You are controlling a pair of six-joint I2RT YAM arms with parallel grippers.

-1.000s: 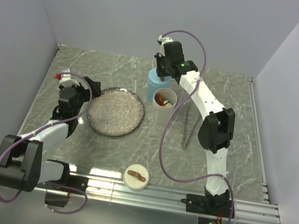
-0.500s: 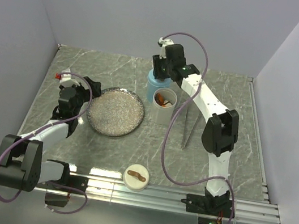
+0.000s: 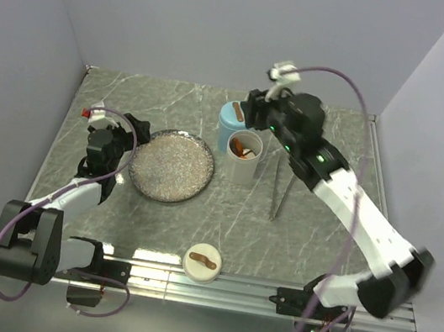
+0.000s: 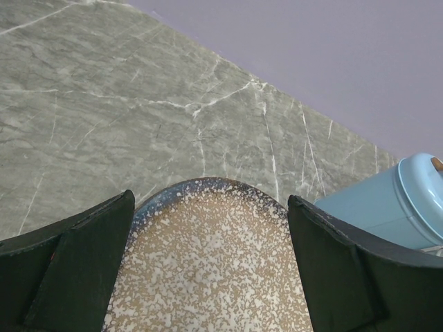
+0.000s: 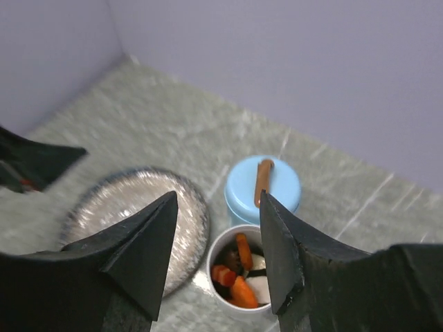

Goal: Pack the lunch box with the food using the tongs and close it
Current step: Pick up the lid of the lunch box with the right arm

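Since the right gripper hangs with its jaws apart and nothing between them, it is free for a pick; below it stand the blue cup, far, with its lid on, and the white cup, just near of it, touching or almost so, uncovered, with the food inside. The left gripper is also spread wide and empty, low over the left rim of the plate, on which I see no pieces.

By my judgement the packing looks done and the closing is in hand; the white lid lies at the near edge, well apart from its cup. To do it well, rise clear of both cups first so neither is knocked; come down on the lid from above, pinch its brown strip across the narrow way, carry it level, and seat it square on the white rim before letting go.

The tongs lie flat on the table, just right of the white cup; their long axis runs near to far, slightly tilted; the arms seem to join at the near end, so the tips point far.
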